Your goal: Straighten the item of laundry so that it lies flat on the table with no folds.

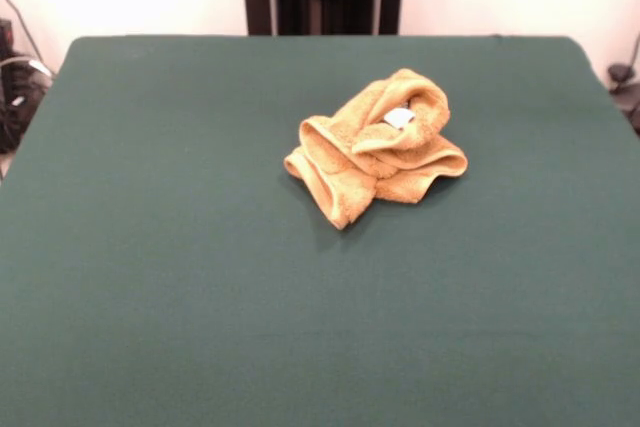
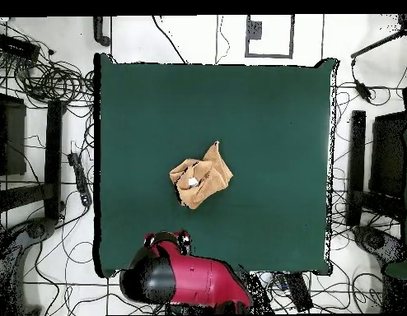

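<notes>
- Golden-orange terry-cloth towel (image 1: pixel 377 145) sits crumpled w/ white tag (image 1: pixel 399 118) up, centre of dark green felt table (image 1: pixel 180 277).
- Nothing flattened yet; all unfolding remains.
- Red arm (image 2: pixel 190 280) at overhead's bottom edge; gripper's state: open, empty.

Towel (image 1: pixel 375 147): golden-orange terry cloth, small, crumpled into a loose heap with several rolled folds; not flat.
Towel folds: one thick roll curls over the top of the heap, other layers spread under it; in the front view, one folded corner points toward 7 o'clock.
Tag (image 1: pixel 399 118): small, white, on the upper side of the heap, facing up.
Towel place: in the overhead view (image 2: pixel 200 176) it lies close to the table centre, a little toward 6 o'clock.
Table (image 1: pixel 160 277): large, rectangular, covered with dark green cloth, much wider than the towel.
Contact: the towel rests on the table, well apart from every edge.
</notes>
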